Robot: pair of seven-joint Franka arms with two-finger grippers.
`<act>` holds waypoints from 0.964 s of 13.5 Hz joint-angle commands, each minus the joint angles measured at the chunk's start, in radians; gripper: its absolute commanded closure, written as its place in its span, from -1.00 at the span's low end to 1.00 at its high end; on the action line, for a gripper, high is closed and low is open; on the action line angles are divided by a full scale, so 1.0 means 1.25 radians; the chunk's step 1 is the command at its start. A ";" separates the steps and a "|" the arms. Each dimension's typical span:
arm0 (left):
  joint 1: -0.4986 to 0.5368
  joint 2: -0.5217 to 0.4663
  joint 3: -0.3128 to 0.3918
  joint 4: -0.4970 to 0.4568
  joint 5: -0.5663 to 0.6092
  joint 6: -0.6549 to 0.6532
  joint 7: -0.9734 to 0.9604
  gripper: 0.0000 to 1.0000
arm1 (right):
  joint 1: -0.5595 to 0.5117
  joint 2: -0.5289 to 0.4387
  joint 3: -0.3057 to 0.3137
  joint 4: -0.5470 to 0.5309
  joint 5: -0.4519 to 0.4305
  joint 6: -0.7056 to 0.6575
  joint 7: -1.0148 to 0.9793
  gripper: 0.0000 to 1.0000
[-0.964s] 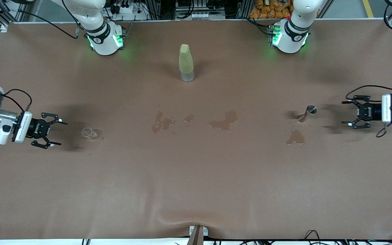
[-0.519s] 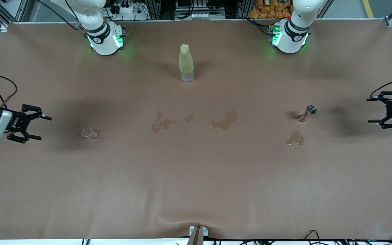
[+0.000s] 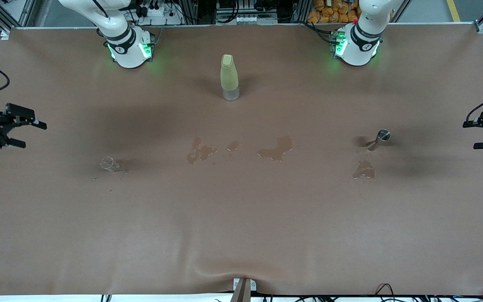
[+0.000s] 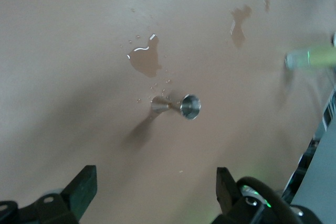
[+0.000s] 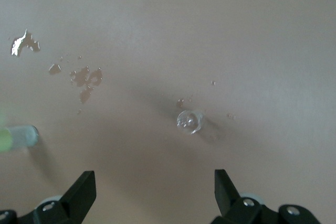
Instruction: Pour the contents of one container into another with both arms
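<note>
Clear cup (image 3: 109,164) (image 5: 189,121): tiny, transparent, upright on brown surface (image 3: 241,235), toward right arm's end; droplets scattered close by. Apart from either gripper.

Metal measure (image 3: 379,139) (image 4: 178,106): silvery, hourglass-shaped, round rim; on surface toward left arm's end, about as far from front camera as wet patches. Upright.

Wet patches (image 3: 276,149): several, mid-surface between cup and measure; one more (image 3: 364,170) (image 4: 145,59) just beside measure, nearer to front camera.

Yellow-green bottle (image 3: 229,77): tall, upright, mid-surface, farther from front camera than patches. No readable label.

Right gripper (image 3: 20,128) (image 5: 153,195): raised over surface edge at right arm's end, pointing inward, fingers spread wide, holding nothing.

Left gripper (image 3: 479,135) (image 4: 155,192): raised over edge at left arm's end, pointing inward, fingers spread wide, holding nothing.
</note>
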 commanded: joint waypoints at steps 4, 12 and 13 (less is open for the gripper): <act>-0.045 -0.086 -0.044 -0.007 0.019 -0.008 -0.313 -1.00 | -0.045 -0.050 0.192 0.140 -0.159 -0.159 0.387 -1.00; -0.111 -0.113 -0.146 -0.003 0.130 0.095 -0.838 -1.00 | -0.111 -0.049 0.305 0.198 -0.259 -0.220 0.571 -1.00; -0.130 -0.111 -0.146 -0.004 0.155 0.141 -0.908 -1.00 | -0.109 -0.046 0.305 0.200 -0.261 -0.215 0.576 -1.00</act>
